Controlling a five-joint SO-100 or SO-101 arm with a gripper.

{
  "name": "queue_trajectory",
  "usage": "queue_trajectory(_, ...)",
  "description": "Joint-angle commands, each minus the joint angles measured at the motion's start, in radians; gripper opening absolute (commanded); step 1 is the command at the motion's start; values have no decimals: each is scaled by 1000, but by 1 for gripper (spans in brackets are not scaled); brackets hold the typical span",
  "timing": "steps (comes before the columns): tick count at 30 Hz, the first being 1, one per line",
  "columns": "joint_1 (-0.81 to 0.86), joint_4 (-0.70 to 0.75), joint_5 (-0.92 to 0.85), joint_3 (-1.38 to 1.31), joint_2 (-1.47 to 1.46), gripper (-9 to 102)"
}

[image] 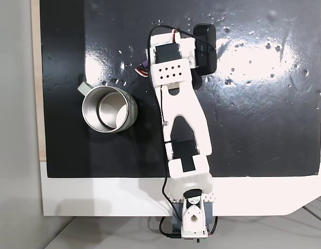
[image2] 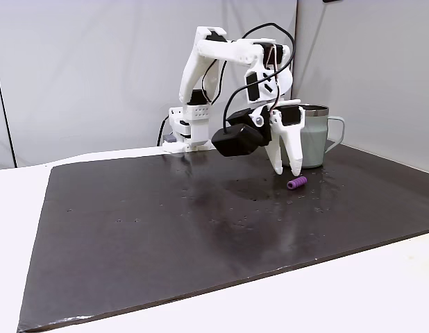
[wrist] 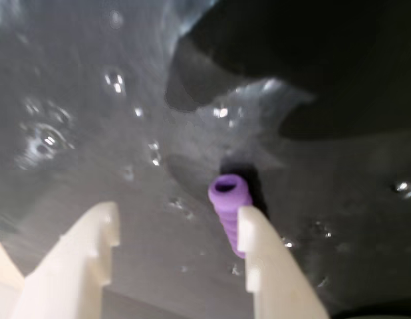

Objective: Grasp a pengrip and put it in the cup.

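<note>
The lilac ribbed pengrip [wrist: 227,199] lies on the black mat, its lower end hidden behind the right white finger [wrist: 265,266] in the wrist view. My gripper [wrist: 179,212] is open and hangs just above the mat, with the pengrip at the inner edge of that right finger. In the side fixed view the pengrip [image2: 296,182] lies just in front of the fingertips of the gripper [image2: 287,172]. The steel cup [image2: 308,135] stands upright behind it. From above, the cup [image: 93,120] is left of the arm.
The black mat [image: 264,119] covers most of the white table, and its glossy surface carries small water-like specks. The arm's base [image: 191,218] sits at the near edge in the top-down fixed view. A black camera module [image: 204,44] rides beside the wrist.
</note>
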Motion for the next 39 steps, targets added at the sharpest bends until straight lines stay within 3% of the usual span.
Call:
queue_trajectory(1, -26, 52, 3, -152, -29, 24)
queue_trajectory(16, -75, 127, -41, -276, -207, 24)
queue_trajectory(22, -80, 147, -44, -272, -227, 2)
queue_trajectory(29, -80, 156, -44, -272, -225, 0)
queue_trajectory(39, -66, 273, 18, -285, 127, 0)
